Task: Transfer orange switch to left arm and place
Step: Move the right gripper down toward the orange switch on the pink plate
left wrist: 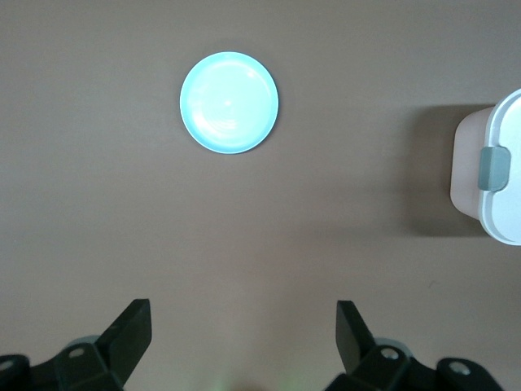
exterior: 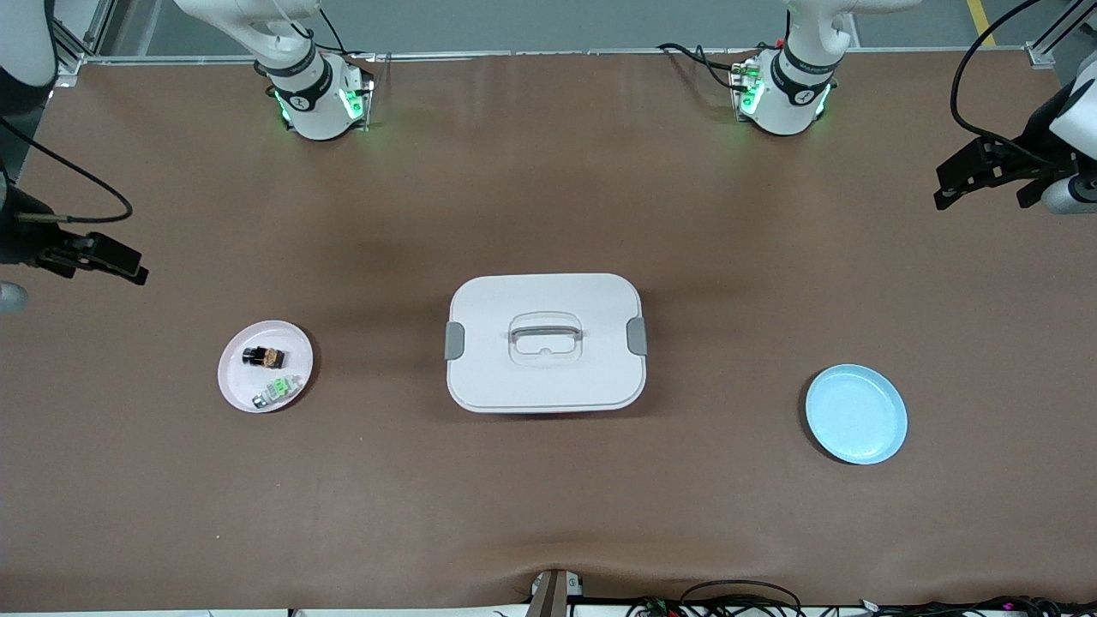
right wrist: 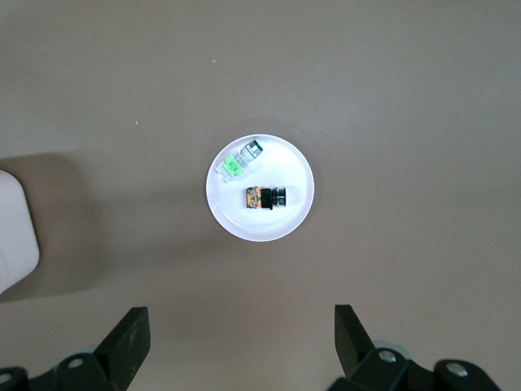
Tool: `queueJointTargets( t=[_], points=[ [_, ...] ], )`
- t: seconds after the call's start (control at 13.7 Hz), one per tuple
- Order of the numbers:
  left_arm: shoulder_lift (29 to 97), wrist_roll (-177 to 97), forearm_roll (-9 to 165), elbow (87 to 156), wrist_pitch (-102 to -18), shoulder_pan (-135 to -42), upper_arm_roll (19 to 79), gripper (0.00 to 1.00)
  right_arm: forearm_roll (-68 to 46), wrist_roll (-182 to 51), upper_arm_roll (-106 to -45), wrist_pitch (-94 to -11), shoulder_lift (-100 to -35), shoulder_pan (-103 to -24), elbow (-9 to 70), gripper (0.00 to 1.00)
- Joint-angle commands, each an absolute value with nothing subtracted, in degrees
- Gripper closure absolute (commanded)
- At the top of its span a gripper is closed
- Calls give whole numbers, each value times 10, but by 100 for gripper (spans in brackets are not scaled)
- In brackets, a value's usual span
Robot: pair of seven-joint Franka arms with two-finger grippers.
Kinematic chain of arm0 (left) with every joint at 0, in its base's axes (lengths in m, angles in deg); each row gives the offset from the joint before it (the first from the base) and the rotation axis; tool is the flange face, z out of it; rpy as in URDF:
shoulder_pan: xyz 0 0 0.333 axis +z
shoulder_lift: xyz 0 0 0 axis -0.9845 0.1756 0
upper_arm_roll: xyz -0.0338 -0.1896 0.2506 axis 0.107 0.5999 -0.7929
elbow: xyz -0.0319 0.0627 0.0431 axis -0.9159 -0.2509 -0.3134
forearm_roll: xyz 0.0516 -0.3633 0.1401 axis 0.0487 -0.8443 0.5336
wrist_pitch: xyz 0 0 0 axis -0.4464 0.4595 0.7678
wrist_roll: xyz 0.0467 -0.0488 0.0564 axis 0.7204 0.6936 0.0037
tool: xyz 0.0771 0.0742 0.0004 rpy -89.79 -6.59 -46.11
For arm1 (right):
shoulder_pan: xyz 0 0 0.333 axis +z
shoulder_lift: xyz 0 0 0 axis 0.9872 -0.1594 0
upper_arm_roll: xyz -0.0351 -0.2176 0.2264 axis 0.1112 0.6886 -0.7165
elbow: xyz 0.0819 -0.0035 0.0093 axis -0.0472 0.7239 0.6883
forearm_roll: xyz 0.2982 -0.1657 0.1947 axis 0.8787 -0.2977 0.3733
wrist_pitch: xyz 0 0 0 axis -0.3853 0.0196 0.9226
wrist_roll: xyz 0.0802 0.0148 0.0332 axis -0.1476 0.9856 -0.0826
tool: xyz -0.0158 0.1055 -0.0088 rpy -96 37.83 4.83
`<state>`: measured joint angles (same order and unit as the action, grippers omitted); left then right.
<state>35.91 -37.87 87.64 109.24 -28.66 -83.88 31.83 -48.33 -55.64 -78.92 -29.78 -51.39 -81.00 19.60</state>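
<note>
The orange switch (exterior: 263, 356) (right wrist: 265, 197) lies on a small pink plate (exterior: 236, 377) (right wrist: 260, 230) toward the right arm's end of the table. The white box (exterior: 545, 343) (left wrist: 501, 167) (right wrist: 12, 232) stands with its lid on at the table's middle. My right gripper (exterior: 103, 255) (right wrist: 242, 318) hangs open and empty high over the table's end by the pink plate. My left gripper (exterior: 986, 176) (left wrist: 242, 314) hangs open and empty high over the left arm's end of the table.
A green-and-clear component (exterior: 278, 391) (right wrist: 238, 160) shares the pink plate, nearer to the front camera than the switch. An empty light-blue plate (exterior: 856, 414) (left wrist: 229, 103) lies toward the left arm's end. Cables and a mount (exterior: 553, 591) sit at the table's front edge.
</note>
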Motion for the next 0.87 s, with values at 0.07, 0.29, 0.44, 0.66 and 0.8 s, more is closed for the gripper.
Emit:
queueJointTargets(
  t=[0.07, 0.29, 0.44, 0.66, 0.8],
  points=[
    [371, -379, 873, 1072, -282, -842, 322, 0, -493, -560, -794, -298, -544, -814, 187, 0],
    [370, -377, 873, 1072, -279, -838, 327, 0, -503, -559, -794, -306, -566, -814, 187, 0],
    [370, -376, 873, 1072, -279, -837, 327, 0, -507, -559, -794, -313, -579, -816, 187, 0],
    [368, -376, 873, 1072, -278, -836, 327, 0, -494, -548, -794, -323, -592, -825, 188, 0],
    [366, -373, 874, 1071, -277, -832, 327, 0, -494, -553, -794, -346, -607, -830, 202, 0]
  ],
)
